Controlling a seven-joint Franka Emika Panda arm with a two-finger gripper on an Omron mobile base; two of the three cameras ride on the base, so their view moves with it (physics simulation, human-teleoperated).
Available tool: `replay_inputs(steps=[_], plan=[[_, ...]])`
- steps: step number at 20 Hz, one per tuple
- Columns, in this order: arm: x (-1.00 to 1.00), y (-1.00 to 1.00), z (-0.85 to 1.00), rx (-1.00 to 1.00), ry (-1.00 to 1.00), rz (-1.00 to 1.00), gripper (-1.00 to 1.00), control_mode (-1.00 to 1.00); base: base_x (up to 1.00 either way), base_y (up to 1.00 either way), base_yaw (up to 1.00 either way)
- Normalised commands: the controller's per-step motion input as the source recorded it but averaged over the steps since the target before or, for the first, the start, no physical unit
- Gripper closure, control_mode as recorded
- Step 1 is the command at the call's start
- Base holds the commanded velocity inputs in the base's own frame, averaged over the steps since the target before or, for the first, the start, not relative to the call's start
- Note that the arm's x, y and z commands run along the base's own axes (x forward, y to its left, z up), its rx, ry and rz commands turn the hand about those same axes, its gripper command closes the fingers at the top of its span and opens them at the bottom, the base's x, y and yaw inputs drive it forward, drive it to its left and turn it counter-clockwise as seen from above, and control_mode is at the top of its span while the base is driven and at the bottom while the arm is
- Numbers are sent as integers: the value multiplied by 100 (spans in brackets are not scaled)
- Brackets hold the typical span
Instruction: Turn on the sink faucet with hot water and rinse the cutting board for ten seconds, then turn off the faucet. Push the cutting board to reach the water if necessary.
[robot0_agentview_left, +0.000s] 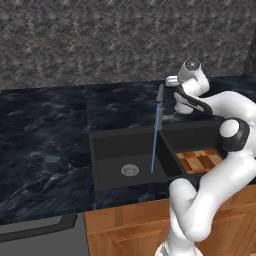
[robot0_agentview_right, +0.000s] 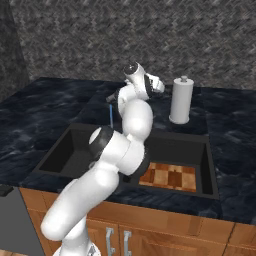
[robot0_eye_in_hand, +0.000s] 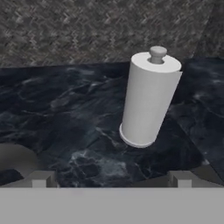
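The black sink (robot0_agentview_left: 117, 150) (robot0_agentview_right: 67, 152) has two basins. The grey faucet (robot0_agentview_left: 160, 93) (robot0_agentview_right: 111, 98) has its spout swung over the left basin, and a thin blue stream of water (robot0_agentview_left: 155, 137) (robot0_agentview_right: 111, 116) falls there, right of the silver drain (robot0_agentview_left: 129, 170). In the right basin lies the striped wooden cutting board (robot0_agentview_left: 200, 161) (robot0_agentview_right: 170, 176), apart from the stream and partly hidden by my arm. My gripper (robot0_agentview_left: 170, 81) (robot0_agentview_right: 161, 86) (robot0_eye_in_hand: 110, 181) hovers over the counter behind the sink beside the faucet base. It is open, fingertips (robot0_eye_in_hand: 39, 179) wide apart with nothing between them.
A white paper towel roll (robot0_agentview_right: 181, 100) (robot0_eye_in_hand: 148, 100) with a knob top stands upright on the dark marbled counter (robot0_agentview_left: 45, 130) just ahead of the hand. A grey stone wall rises behind. Wooden cabinet fronts (robot0_agentview_left: 125, 230) run below the counter edge.
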Motion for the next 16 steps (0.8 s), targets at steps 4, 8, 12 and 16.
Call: replay_inputs(steps=[4, 8, 12, 16], plan=[[-38, -1, 46, 4, 17, 0, -100, -100, 0, 0, 0], [-38, 0, 32, 3, 17, 0, -100, -100, 0, 0, 0], [-48, 4, 2, 2, 16, 0, -100, -100, 0, 0, 0], [-37, 16, 16, 0, 17, -3, -100, -100, 0, 0, 0]])
